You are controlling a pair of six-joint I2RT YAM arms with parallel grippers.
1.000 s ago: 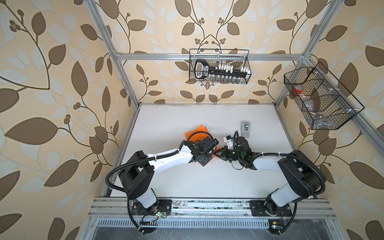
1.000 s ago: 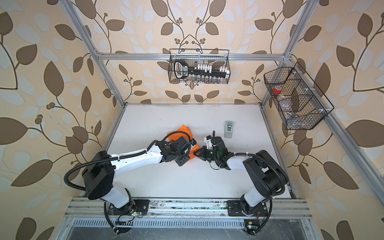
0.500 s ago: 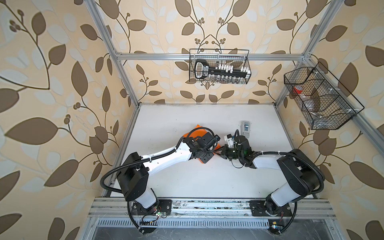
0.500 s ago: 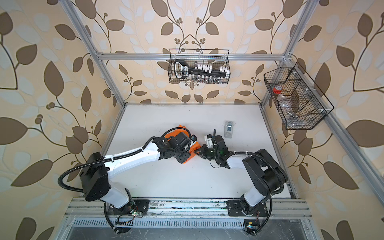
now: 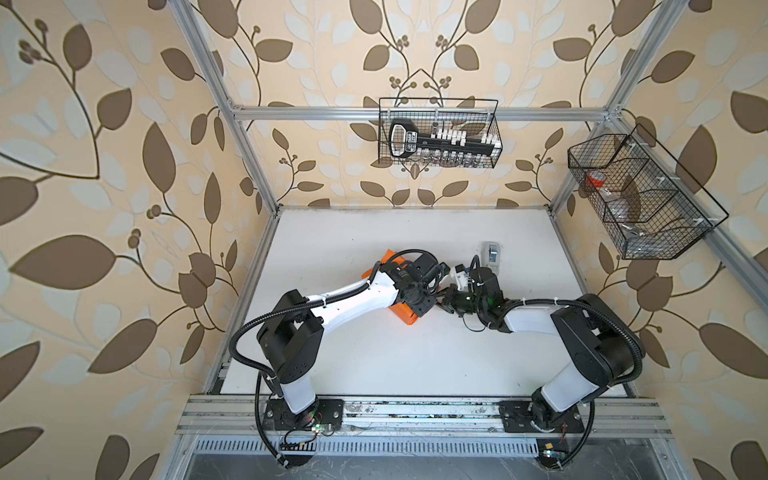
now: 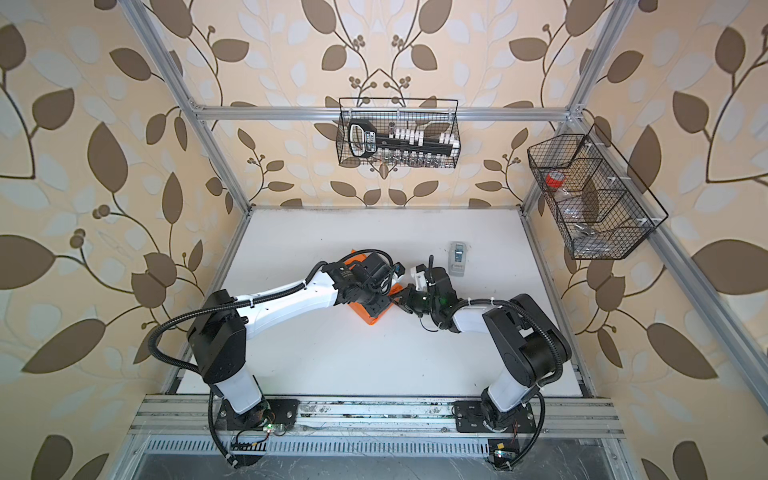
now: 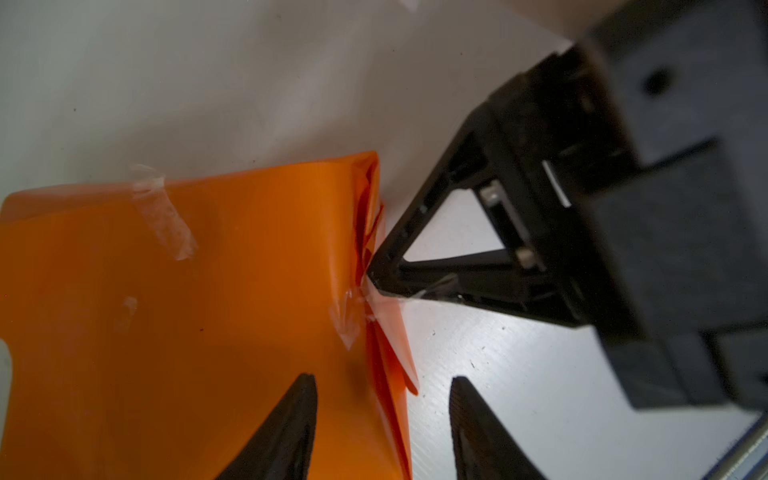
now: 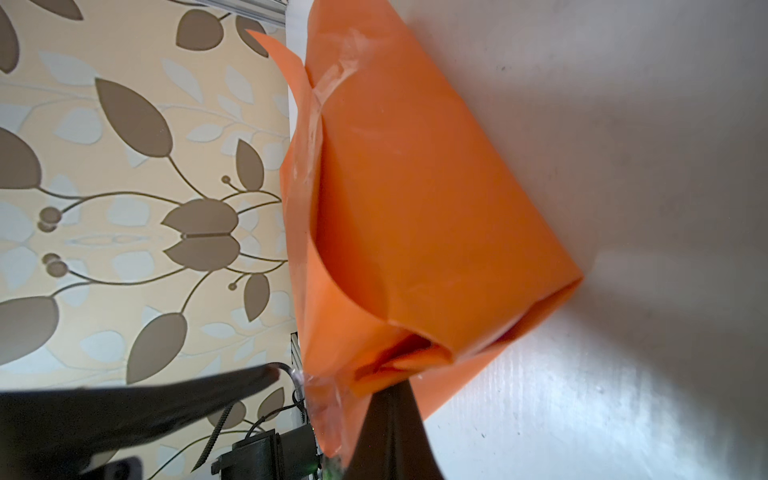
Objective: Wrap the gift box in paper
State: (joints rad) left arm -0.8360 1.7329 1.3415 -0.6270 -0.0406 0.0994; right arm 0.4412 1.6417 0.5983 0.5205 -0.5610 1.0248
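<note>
One parcel of orange paper (image 5: pixel 404 314) lies mid-counter (image 5: pixel 415 361) between two arms. The left fingers (image 7: pixel 286 428) stand spread astride its folded end; the right fingers (image 7: pixel 430 208) are pressed together, tips touching that taped end. One grey tape dispenser (image 5: pixel 491 254) sits near; two wire baskets (image 5: pixel 438 133) hang above.

Paper (image 7: pixel 216 299), orange and glossy, wrapped round something hidden; 1 clear tape strip (image 7: pixel 166 216) on its broad face; crumpled tape scrap (image 7: pixel 347 322) at the pleated end. Right gripper (image 7: pixel 374 276) with tips pressed together, touching that end. Left gripper (image 7: pixel 382 379) with fingers (image 7: pixel 297 419) apart; 1 over paper, 1 over white table (image 7: pixel 532 374).
</note>
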